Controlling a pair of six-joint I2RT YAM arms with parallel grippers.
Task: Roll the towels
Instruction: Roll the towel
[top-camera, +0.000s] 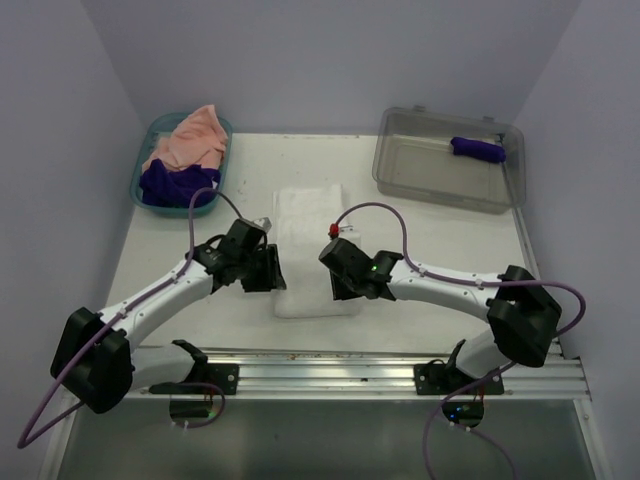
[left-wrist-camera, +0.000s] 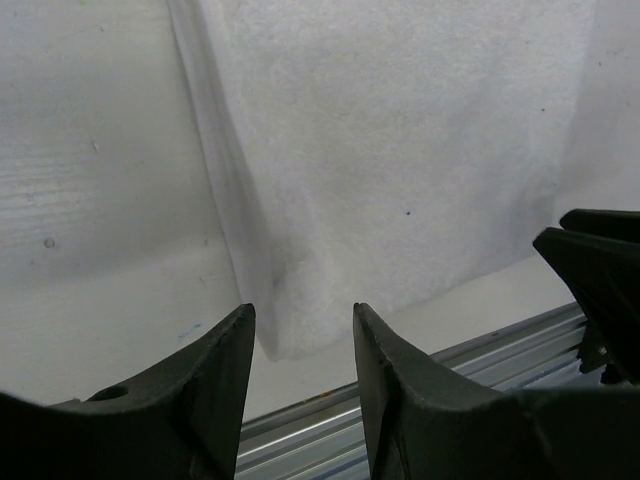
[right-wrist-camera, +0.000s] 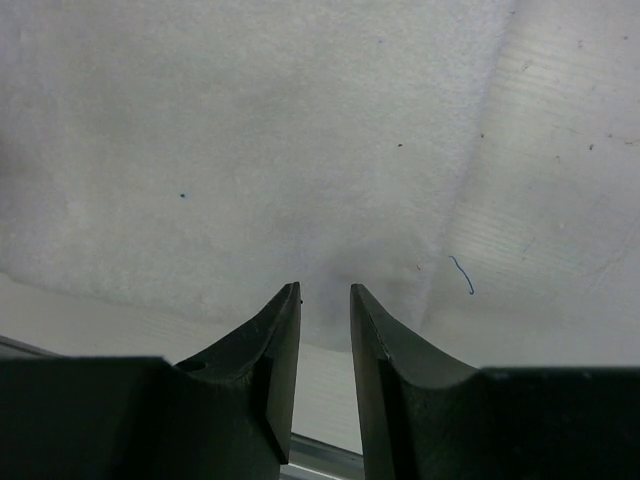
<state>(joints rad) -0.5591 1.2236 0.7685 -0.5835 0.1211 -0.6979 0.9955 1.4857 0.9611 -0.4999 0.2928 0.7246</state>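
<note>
Towels: white (top-camera: 312, 250) one, peach (top-camera: 195, 138) one, purple (top-camera: 172, 186) perhaps two.

On my wrist cameras the white towel (left-wrist-camera: 400, 150) runs off the top edge, and I can't tell if the left gripper (left-wrist-camera: 303, 308) or right gripper (right-wrist-camera: 325, 287) touches it. From above, both its near corners are hidden under those grippers

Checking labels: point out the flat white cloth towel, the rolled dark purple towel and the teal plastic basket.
flat white cloth towel (top-camera: 310, 245): top view, its middle.
rolled dark purple towel (top-camera: 478, 149): top view, mid-roll.
teal plastic basket (top-camera: 165, 207): top view, near wall.
</note>
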